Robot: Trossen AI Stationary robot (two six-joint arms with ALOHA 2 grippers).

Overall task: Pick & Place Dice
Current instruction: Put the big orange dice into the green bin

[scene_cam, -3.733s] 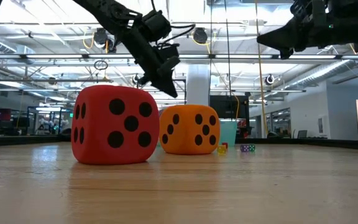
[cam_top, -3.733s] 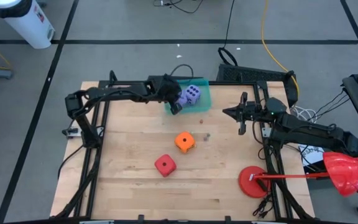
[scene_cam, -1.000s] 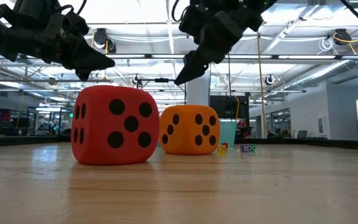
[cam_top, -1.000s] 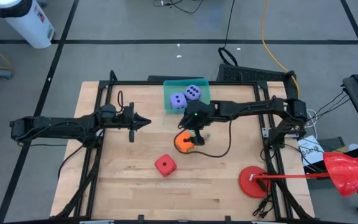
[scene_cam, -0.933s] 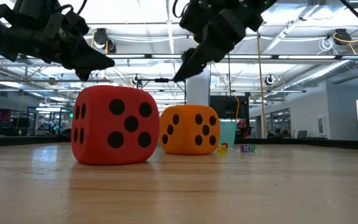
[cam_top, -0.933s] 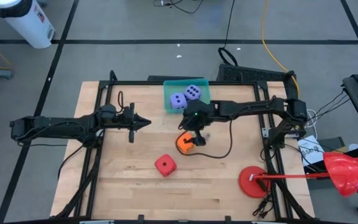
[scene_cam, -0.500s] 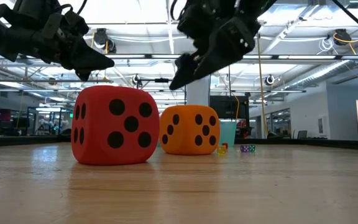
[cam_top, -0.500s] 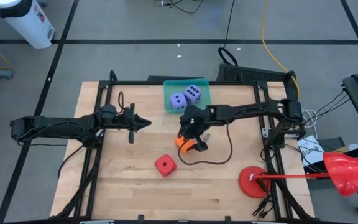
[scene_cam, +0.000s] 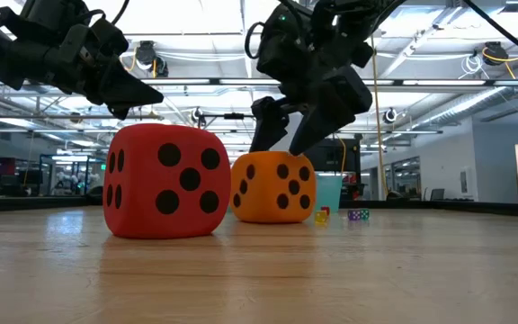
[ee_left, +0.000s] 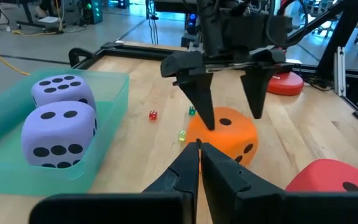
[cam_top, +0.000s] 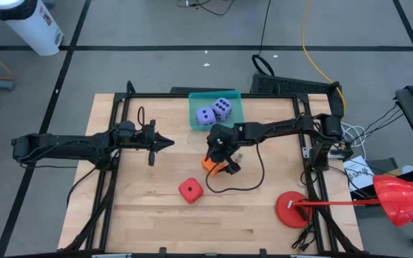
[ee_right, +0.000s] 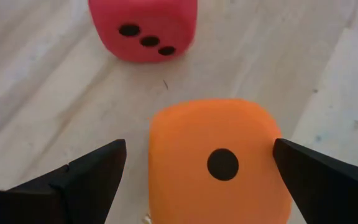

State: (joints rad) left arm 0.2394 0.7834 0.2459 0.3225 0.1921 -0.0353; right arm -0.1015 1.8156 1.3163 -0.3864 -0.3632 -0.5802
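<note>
The orange die (ee_right: 213,158) rests on the wooden table (cam_top: 156,215) near the middle. My right gripper (ee_right: 199,149) hangs open just over it, one finger (ee_left: 201,99) on each side of its top; the low view shows the tips (scene_cam: 263,139) level with the top face. Whether they touch cannot be told. The red die (cam_top: 190,190) sits nearer the front. Two purple dice (cam_top: 205,116) (cam_top: 221,107) lie in the teal tray (cam_top: 234,118) at the far edge. My left gripper (cam_top: 169,142) hovers shut at the left, pointing at the orange die.
A red disc (cam_top: 292,209) lies at the front right corner. Several tiny coloured dice (ee_left: 153,114) are scattered between the tray and the orange die. A black cable (cam_top: 246,179) loops over the table right of the orange die. Black rails (cam_top: 113,179) frame the table.
My right gripper has come down onto the orange die from above, shifting far toward the table's left and front and rolling about its own axis until its fingers straddle the die. It has opened. The dice have not moved.
</note>
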